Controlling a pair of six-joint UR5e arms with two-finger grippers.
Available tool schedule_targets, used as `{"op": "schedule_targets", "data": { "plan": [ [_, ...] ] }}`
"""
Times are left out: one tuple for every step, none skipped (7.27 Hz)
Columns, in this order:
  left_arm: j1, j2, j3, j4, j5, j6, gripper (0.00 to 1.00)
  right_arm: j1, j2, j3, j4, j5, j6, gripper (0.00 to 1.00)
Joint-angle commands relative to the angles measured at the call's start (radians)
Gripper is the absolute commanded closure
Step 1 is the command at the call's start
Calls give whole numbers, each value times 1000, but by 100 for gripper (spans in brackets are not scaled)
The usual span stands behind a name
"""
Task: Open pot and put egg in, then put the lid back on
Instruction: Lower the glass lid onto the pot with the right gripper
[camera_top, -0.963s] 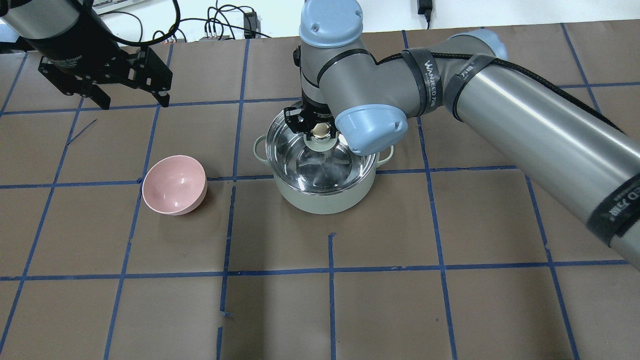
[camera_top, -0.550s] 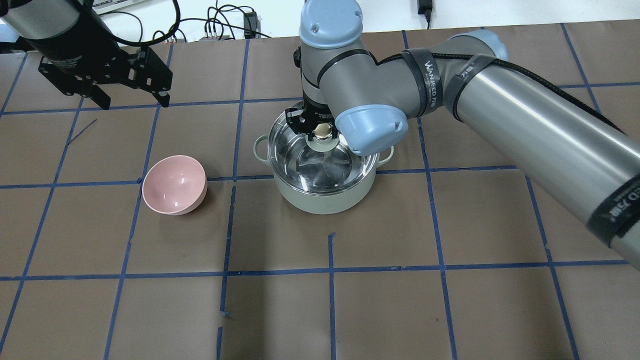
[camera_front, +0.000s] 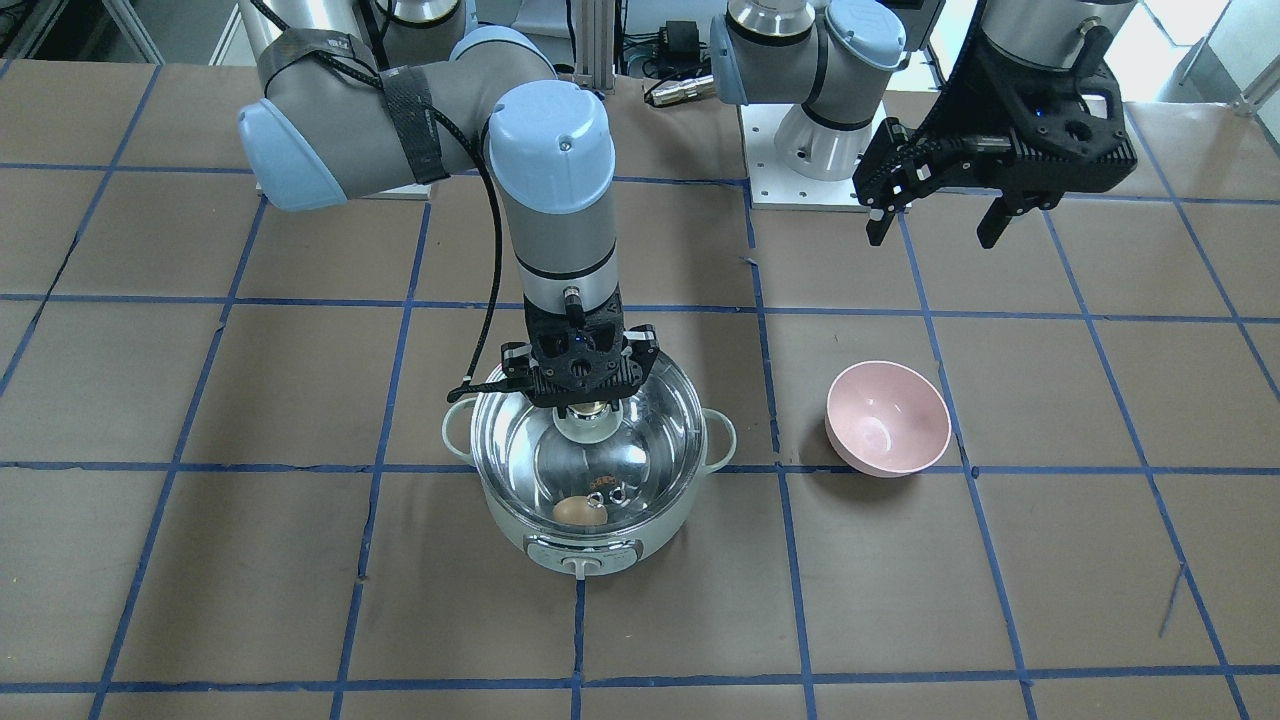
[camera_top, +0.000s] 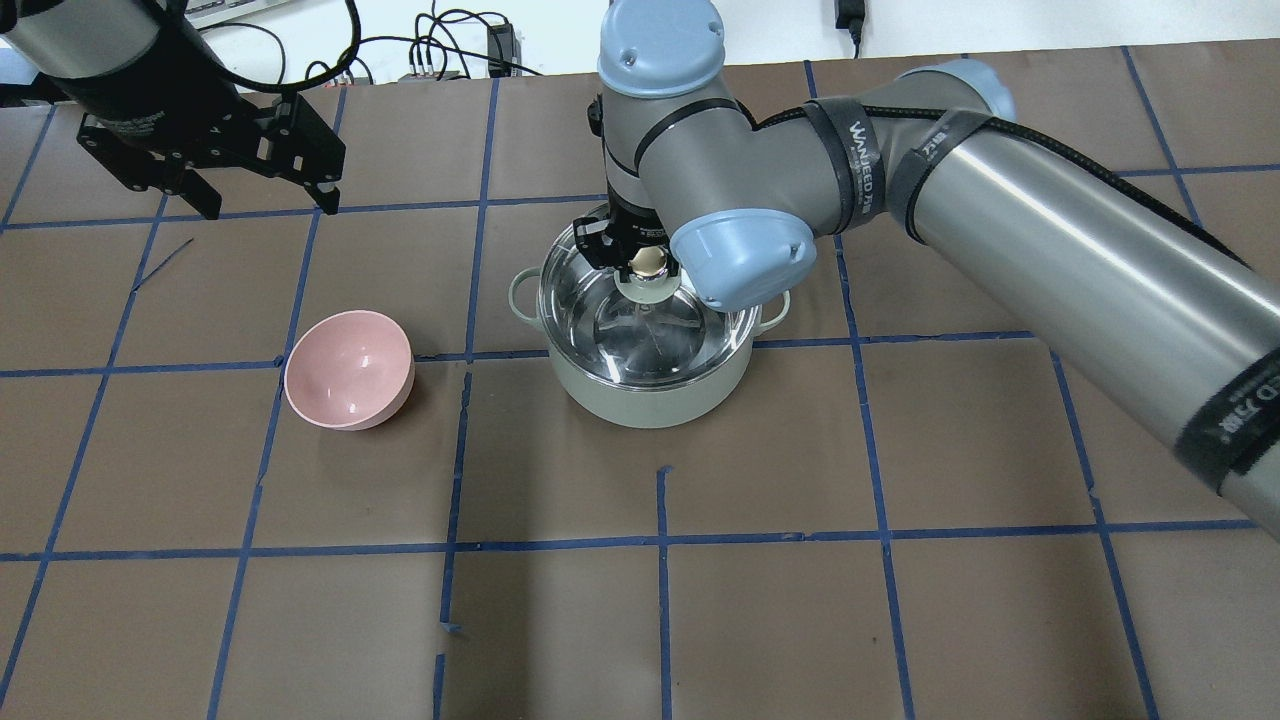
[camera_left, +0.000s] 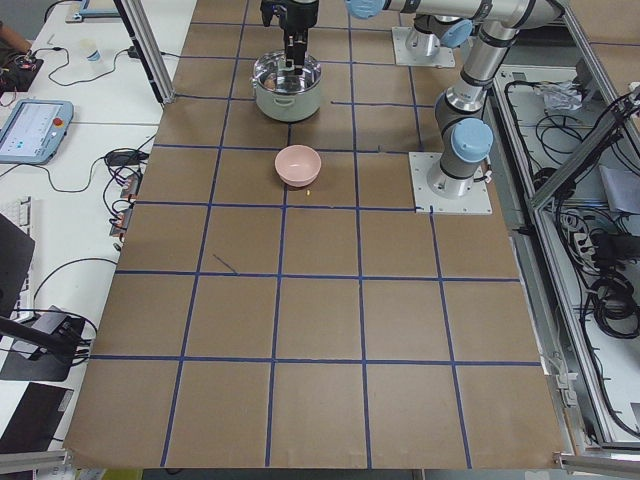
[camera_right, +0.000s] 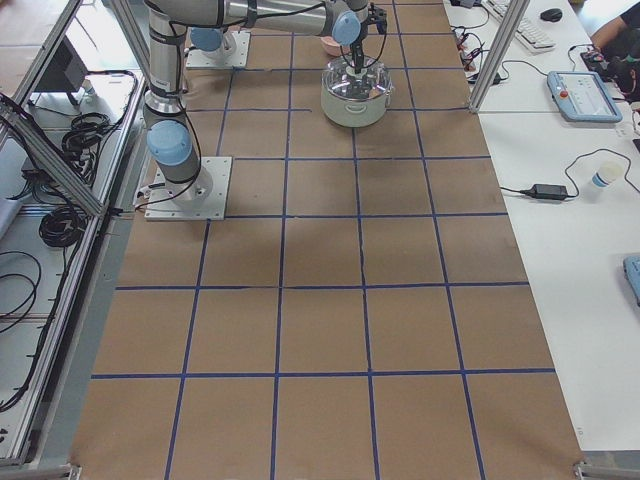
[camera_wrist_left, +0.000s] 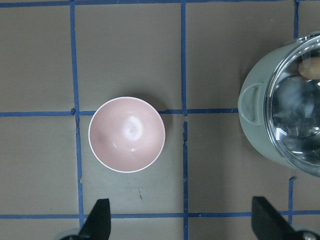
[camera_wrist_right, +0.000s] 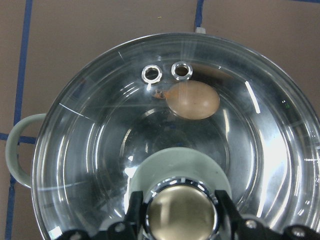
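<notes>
The mint-green pot (camera_front: 585, 548) stands mid-table and also shows in the overhead view (camera_top: 640, 400). The brown egg (camera_front: 573, 511) lies inside it and shows through the glass in the right wrist view (camera_wrist_right: 193, 100). The clear glass lid (camera_front: 645, 440) covers the pot's rim, and I cannot tell whether it is fully seated. My right gripper (camera_front: 585, 405) is shut on the lid's cream knob (camera_wrist_right: 180, 212), a finger on each side. My left gripper (camera_front: 930, 240) is open and empty. It hangs high over the table, well away from the pot and above the bowl.
A pink bowl (camera_front: 887, 418), empty, sits on the table to the pot's left in the overhead view (camera_top: 348, 369). It lies beyond the left gripper's fingertips (camera_wrist_left: 100, 222) in the left wrist view. Brown paper with blue tape lines covers the table.
The right gripper, with the lid's knob in it, has shifted very slightly over the pot. The left arm and the pink bowl have not moved.
</notes>
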Motion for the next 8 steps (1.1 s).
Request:
{"op": "schedule_targets", "data": {
  "plan": [
    [0,0,0,2,0,0,0,0,0,-1,-6,-20,0,37],
    [0,0,0,0,0,0,0,0,0,-2,-7,-40,2,1],
    [0,0,0,0,0,0,0,0,0,-4,-1,-41,2,0],
    [0,0,0,0,1,0,0,0,0,-11,0,-40,3,0],
    [0,0,0,0,0,0,0,-8,-8,-16,2,-34,0,0],
    [0,0,0,0,1,0,0,-8,-9,-15,0,-35,2,0],
    [0,0,0,0,0,0,0,-15,-11,-19,2,-35,-1,0],
    [0,0,0,2,0,0,0,-24,-15,-15,5,-37,-1,0]
  ]
}}
